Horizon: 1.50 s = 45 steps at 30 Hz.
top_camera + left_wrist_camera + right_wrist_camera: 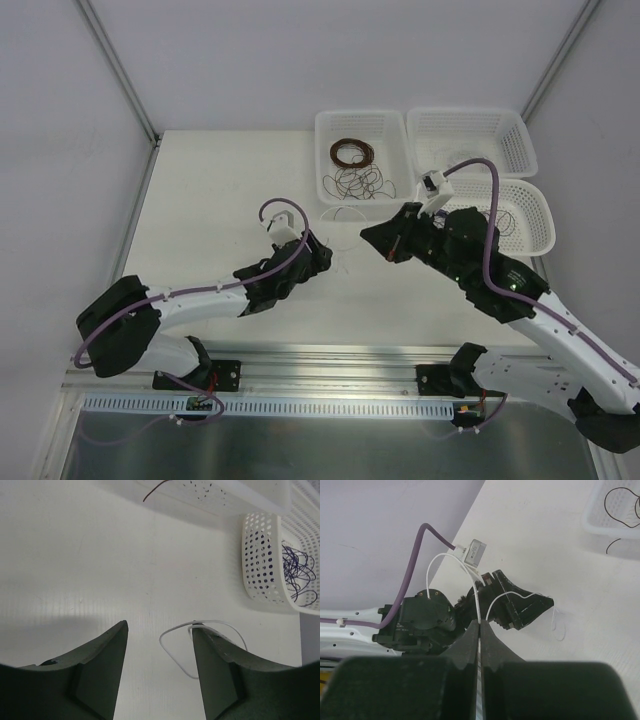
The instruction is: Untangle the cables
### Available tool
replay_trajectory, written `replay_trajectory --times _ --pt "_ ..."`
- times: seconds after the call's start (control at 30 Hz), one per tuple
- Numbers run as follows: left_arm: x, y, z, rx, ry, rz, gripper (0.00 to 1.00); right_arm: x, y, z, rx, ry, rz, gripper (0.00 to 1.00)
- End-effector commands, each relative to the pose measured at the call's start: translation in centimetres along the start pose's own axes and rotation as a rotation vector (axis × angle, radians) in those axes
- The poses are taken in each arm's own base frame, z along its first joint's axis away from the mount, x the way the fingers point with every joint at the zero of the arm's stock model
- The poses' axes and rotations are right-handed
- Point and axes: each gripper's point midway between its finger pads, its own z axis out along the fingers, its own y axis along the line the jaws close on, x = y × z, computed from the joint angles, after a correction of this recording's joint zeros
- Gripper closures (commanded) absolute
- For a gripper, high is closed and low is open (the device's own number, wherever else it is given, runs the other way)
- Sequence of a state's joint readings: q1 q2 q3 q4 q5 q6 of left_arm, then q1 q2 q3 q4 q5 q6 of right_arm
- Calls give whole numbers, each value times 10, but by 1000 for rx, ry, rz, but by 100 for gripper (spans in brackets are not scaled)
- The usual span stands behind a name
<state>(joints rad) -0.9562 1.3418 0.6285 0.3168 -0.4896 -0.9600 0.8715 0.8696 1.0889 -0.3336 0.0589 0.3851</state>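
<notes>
The top camera looked down on the whole table (pixel 230 190) from behind the arms, the low left wrist camera faced the baskets (pixel 257 555), and the right faced the left gripper (pixel 532 610), both sharing a white wire (pixel 161 641).

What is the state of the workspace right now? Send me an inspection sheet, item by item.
Surface: white table, no spills seen.
Job's things: dark tangled wires in the left basket; purple tangle in the near right basket.
Clutter: brown coil in the left basket.
Tools: left tool open, low over the table; right tool shut on a thin white wire.
Cables: the white wire runs from the right tool and loops in the air by the left tool; purple hose along each arm.
Surroundings: white enclosure walls, metal rail at the near edge.
</notes>
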Motion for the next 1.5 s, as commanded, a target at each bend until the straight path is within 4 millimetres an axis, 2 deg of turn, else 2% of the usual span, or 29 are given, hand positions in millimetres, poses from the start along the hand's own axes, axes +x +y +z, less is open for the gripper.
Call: replay_trajectory --times 0.0,0.1,0.2,0.23,0.33,0.37,0.43,0.47,0.53,0.57,0.6,0.63,0.73,0.77,0.8,0.87,0.93,0.97,1.13,1.17,1.2,1.23,1.27,1.3,1.33,1.37,1.43,1.47 --pt "-30 -12 8 -22 -129 -65 45 -13 16 -11 -58 -41 18 99" --pt "-32 -6 13 -32 -136 -98 45 -14 18 -14 -70 -41 18 99" --pt "-36 7 22 -78 -134 -128 44 -17 21 -20 -80 -45 16 99" --pt "-41 16 26 -110 -139 -136 44 -21 23 -23 -84 -56 14 99" --pt "-40 37 36 -187 -113 -127 43 -28 18 -30 -52 -71 -29 99" --pt "-39 54 41 -234 -96 -123 43 -33 19 -37 -40 -76 -44 99" --pt "-32 73 43 -271 -55 -147 43 -42 13 -43 1 -101 -90 99" --pt "-35 89 44 -306 -52 -171 43 -48 13 -49 13 -112 -104 99" --pt "-29 108 41 -340 -28 -201 43 -60 6 -56 63 -148 -157 99" --pt "-31 110 38 -337 -28 -222 43 -61 -1 -59 103 -145 -179 99" --pt "-34 116 36 -346 -37 -229 43 -74 -3 -65 134 -184 -189 99" --pt "-34 121 33 -354 -39 -212 43 -78 -6 -65 151 -188 -222 99" --pt "-46 125 26 -355 -56 -195 42 -94 -4 -66 175 -214 -256 99" --pt "-53 120 22 -335 -66 -194 42 -96 -8 -65 195 -206 -277 99" --pt "-55 119 19 -327 -62 -184 41 -105 -2 -68 188 -220 -289 99" --pt "-68 104 12 -277 -72 -134 36 -110 -11 -64 235 -214 -326 99" --pt "-75 97 4 -256 -55 -73 31 -123 -20 -67 289 -247 -337 99" --pt "-84 88 -3 -229 -69 -57 25 -129 -22 -66 302 -259 -336 99" --pt "-110 73 -37 -185 -89 65 5 -162 -40 -71 404 -322 -419 99" --pt "-115 74 -49 -188 -92 103 3 -175 -46 -74 437 -356 -422 99" --pt "-120 72 -56 -182 -102 119 1 -180 -51 -68 448 -352 -443 99" --pt "-124 72 -62 -182 -108 161 1 -186 -57 -65 465 -360 -445 99" --pt "-128 75 -74 -184 -112 186 1 -201 -68 -68 506 -398 -439 99" --pt "-131 75 -80 -186 -118 205 1 -208 -68 -66 495 -407 -441 99" --pt "-143 78 -102 -190 -140 277 1 -232 -99 -56 562 -423 -429 99" --pt "-143 78 -103 -190 -141 278 1 -236 -97 -56 557 -439 -431 99" --pt "-144 84 -116 -211 -126 324 1 -254 -105 -54 567 -470 -435 99" --pt "-148 85 -124 -206 -137 359 1 -267 -124 -47 601 -485 -422 99"
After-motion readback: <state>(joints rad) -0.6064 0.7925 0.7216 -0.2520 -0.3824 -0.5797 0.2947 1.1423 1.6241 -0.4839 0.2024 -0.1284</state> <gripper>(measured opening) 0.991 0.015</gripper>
